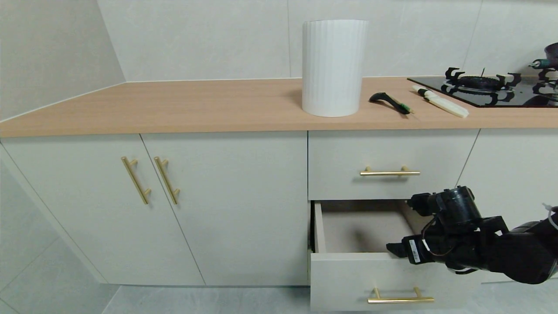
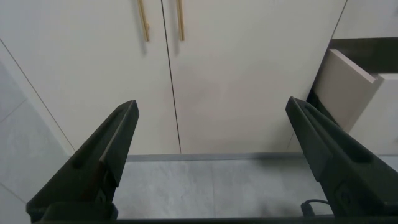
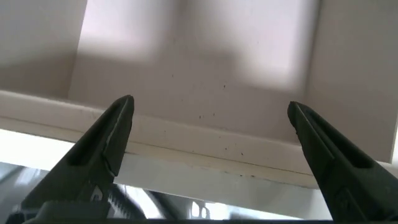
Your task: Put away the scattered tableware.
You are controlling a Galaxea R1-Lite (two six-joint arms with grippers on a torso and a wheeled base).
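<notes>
1. Starting at my left, my left gripper (image 2: 211,109) hangs low with its fingers wide apart and nothing between them. It faces the closed cabinet doors (image 2: 163,68) and the floor, so I judge it is parked out of the way.
2. The white ribbed canister (image 1: 333,67) stands upright on the countertop (image 1: 196,104), just left of the loose pieces and touching neither.
3. Below it, the lower drawer (image 1: 357,270) is pulled out with its bare floor showing. I take it as the place the tableware should go, which would explain why it is open.
4. The black-handled utensil (image 1: 389,101) lies flat on the counter near the canister.
5. The cream knife (image 1: 440,101) lies flat beside the utensil, close but apart from it, with its far end by the hob (image 1: 484,89).
6. My right gripper (image 3: 211,106) sits at the drawer's front edge, pointing into the box. Its fingers are spread and hold nothing.
7. Both pieces lie well above my right gripper, up on the counter and further back, roughly over the drawer. Nothing has been put away yet. I judge that my right arm must rise to the counter before it can grasp either one.
</notes>
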